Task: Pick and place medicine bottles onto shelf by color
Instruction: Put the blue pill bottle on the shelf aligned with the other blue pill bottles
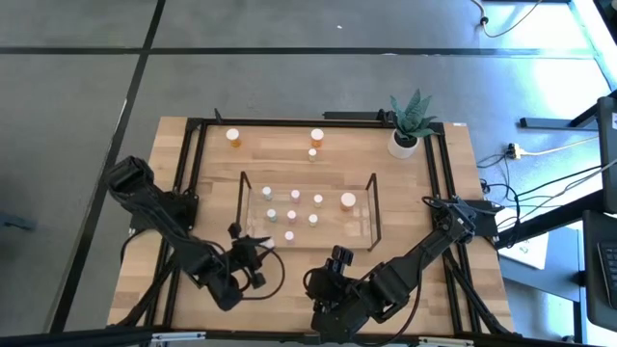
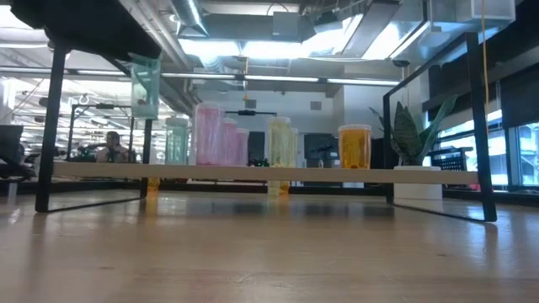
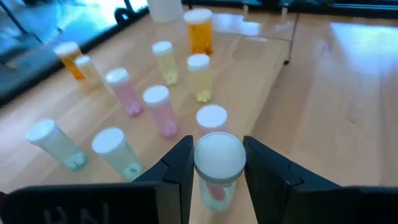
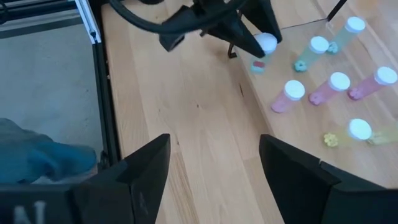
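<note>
The clear shelf (image 1: 371, 204) with black end frames stands mid-table, and several white-capped medicine bottles (image 1: 313, 219) stand on it: greenish, pink, yellowish and one orange (image 1: 348, 200). My left gripper (image 1: 262, 244) hangs by the shelf's near left corner, shut on a pale bottle (image 3: 217, 163). That bottle also shows raised above the shelf board (image 2: 145, 84). My right gripper (image 1: 339, 255) waits open over bare table just near of the shelf, with nothing between its fingers (image 4: 149, 165). My left gripper pinches the pale bottle between its two fingers at the white cap (image 3: 200, 163), one finger on each side. The fingers slant down from the table's near left. The bottle hangs upright below them, its lower end (image 2: 145, 108) clear of the shelf board.
Two orange bottles (image 1: 234, 136) (image 1: 317, 137) and a small pale one (image 1: 312, 152) stand on the table beyond the shelf. A potted plant (image 1: 410, 120) sits at the far right corner. Black frame rails (image 1: 198, 173) run along the table's sides.
</note>
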### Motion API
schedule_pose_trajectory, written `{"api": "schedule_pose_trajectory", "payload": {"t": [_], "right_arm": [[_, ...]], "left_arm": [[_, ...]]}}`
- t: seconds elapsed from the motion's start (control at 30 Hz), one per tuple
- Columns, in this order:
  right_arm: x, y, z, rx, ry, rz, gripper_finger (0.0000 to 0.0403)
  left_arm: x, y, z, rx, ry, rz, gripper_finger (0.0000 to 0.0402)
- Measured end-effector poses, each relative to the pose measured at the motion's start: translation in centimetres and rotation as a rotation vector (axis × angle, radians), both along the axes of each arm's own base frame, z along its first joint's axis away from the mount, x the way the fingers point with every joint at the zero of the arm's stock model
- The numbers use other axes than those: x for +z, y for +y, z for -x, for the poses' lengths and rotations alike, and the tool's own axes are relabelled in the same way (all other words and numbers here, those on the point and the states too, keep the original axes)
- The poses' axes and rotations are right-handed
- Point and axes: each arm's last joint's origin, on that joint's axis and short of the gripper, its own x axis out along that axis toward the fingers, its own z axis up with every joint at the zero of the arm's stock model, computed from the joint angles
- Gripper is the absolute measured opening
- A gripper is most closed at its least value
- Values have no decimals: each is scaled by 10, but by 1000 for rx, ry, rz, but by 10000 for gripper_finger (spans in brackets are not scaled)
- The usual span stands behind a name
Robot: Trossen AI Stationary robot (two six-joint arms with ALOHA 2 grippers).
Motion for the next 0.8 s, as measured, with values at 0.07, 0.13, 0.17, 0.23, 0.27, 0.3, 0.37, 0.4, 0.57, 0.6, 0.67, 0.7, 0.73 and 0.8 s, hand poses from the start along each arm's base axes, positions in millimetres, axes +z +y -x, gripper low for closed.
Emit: {"api": "schedule_pose_trajectory", "payload": {"t": [0.07, 0.13, 0.17, 0.23, 0.27, 0.3, 0.37, 0.4, 0.57, 0.6, 0.67, 0.7, 0.73, 0.8], "right_arm": [[0, 0, 0, 0, 0, 0, 249], [0, 0, 0, 1, -1, -1, 249], [0, 0, 0, 1, -1, -1, 249], [0, 1, 0, 1, -4, -3, 249], [0, 1, 0, 1, -4, -3, 249], [0, 1, 0, 1, -4, -3, 249], [0, 1, 0, 1, -4, -3, 249], [0, 1, 0, 1, -4, -3, 249], [1, 1, -1, 1, -10, -8, 249], [1, 1, -1, 1, -10, -8, 249], [1, 1, -1, 1, -12, -9, 249], [1, 1, -1, 1, -14, -11, 249], [1, 1, -1, 1, -14, -12, 249], [1, 1, -1, 1, -14, -11, 249]], "left_arm": [[-3, 0, -2, 17, -11, -23, 106], [-4, 0, -2, 31, -30, -17, 106], [-3, 0, -2, 32, -36, -9, 106], [-1, -1, -3, 19, -40, -1, 106], [1, -2, -3, 3, -30, -4, 106], [4, -5, -5, -19, -13, -5, 106], [13, -12, -9, -74, 18, -6, 106], [18, -14, -12, -102, 34, -14, 106], [36, -14, -26, -207, 111, -40, 106], [38, -14, -27, -216, 114, -45, 106], [38, -14, -27, -224, 126, -59, 106], [38, -13, -27, -227, 133, -70, 106], [38, -13, -27, -228, 135, -73, 106], [37, -11, -28, -221, 145, -84, 106]]}}
